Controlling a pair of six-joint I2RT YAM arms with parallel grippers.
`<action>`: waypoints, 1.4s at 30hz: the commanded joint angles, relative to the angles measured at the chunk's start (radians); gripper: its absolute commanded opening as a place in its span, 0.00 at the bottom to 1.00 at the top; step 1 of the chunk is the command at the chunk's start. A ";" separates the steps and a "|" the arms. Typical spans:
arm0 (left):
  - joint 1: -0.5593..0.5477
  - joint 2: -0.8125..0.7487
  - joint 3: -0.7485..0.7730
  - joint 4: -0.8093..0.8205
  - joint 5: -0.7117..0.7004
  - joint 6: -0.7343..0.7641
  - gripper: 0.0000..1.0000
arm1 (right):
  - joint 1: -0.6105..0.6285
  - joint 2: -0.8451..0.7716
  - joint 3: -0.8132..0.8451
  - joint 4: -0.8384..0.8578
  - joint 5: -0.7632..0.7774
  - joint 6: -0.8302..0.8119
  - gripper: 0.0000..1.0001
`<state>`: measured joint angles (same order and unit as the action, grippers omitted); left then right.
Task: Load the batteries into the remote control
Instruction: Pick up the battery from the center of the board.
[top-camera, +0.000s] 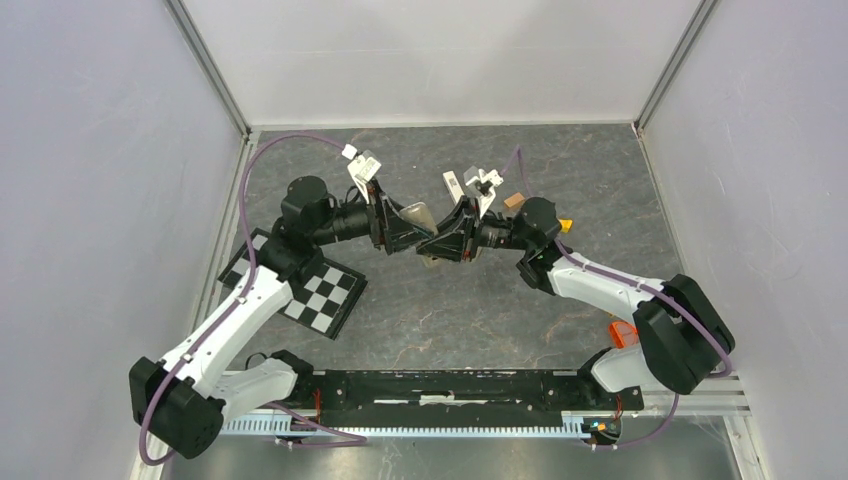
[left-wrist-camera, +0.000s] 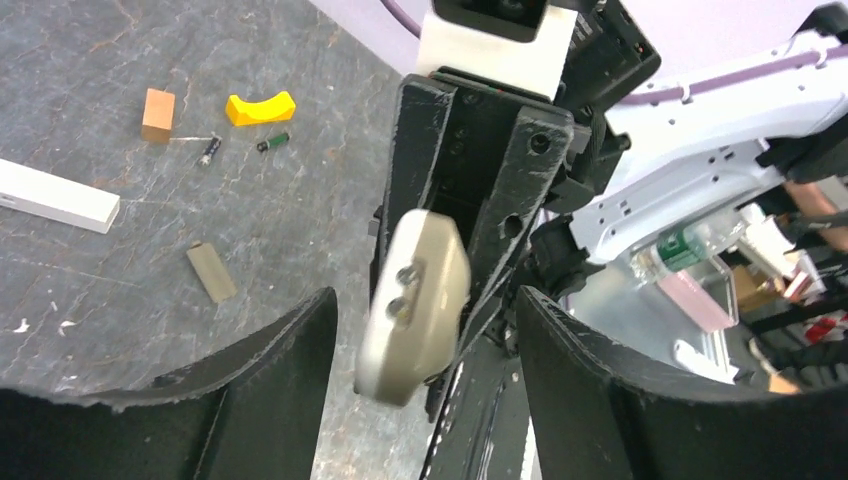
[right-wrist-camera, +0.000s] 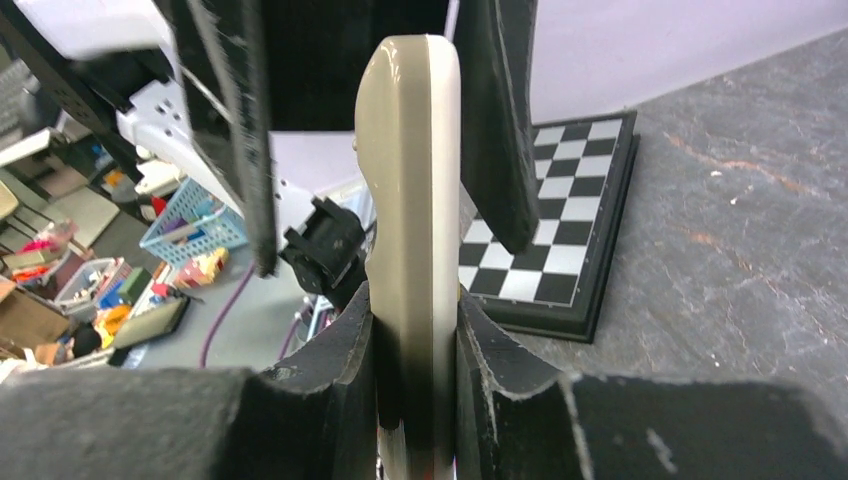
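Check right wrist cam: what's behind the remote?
The checkerboard on the table to the right; open left gripper straddles the remote control. Whatever lies directly behind the remote is hidden. The right gripper clamps it.

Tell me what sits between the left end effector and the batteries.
Nothing tall. The batteries lie in the open by the yellow piece; only a flat grey cover lies between. The remote, clamped by the right end effector, sits between the left end effector's open fingers.
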<state>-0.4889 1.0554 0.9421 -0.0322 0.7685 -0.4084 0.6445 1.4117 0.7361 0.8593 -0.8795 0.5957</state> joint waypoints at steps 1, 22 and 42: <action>0.006 0.007 -0.073 0.347 -0.031 -0.278 0.67 | -0.015 -0.005 -0.002 0.205 0.037 0.162 0.01; 0.039 0.071 -0.137 0.573 -0.055 -0.427 0.07 | -0.040 0.038 0.013 0.208 -0.007 0.243 0.08; 0.074 0.039 -0.153 0.401 -0.098 -0.212 0.02 | -0.266 -0.217 -0.040 -0.569 0.688 -0.187 0.70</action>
<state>-0.4206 1.1191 0.7940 0.3706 0.6865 -0.6857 0.3832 1.2175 0.6132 0.6888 -0.5381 0.6250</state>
